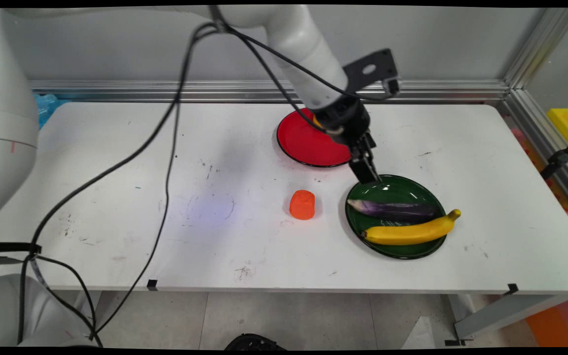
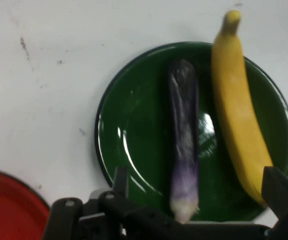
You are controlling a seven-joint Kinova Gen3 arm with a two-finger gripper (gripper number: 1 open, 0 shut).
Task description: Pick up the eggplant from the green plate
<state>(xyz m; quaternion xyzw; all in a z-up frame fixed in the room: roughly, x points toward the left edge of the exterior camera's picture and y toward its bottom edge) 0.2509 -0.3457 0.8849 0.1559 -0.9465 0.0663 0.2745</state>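
Main view gives you the gripper [image 1: 367, 173] hanging over the far-left rim of the green plate [image 1: 390, 186], its black fingers pointing down and slightly right. On that plate you have a purple eggplant [image 1: 396, 209] lying crosswise and, just beside it on the near side, a yellow banana [image 1: 412, 230] whose stem tip reaches past the plate's right rim. The two lie roughly parallel; whether they touch you cannot tell from here.

Behind the gripper, to its left, sits a red plate [image 1: 306, 143] with a small yellow object on it, partly covered by the wrist. Left of the green plate, apart from it, an orange block-like object [image 1: 302, 204] stands on the white table [image 1: 116, 197]; its exact kind is not clear.

Hand view shows you the fingers spread apart, one finger [image 2: 121, 182] at the lower left and the other at the lower right edge, with nothing held between them. The eggplant [image 2: 184, 135] runs up the middle of the green plate [image 2: 133, 140], its pale stem end nearest the gripper, and the banana [image 2: 236, 105] lies on its right. A slice of the red plate [image 2: 8, 205] shows at the lower left corner.
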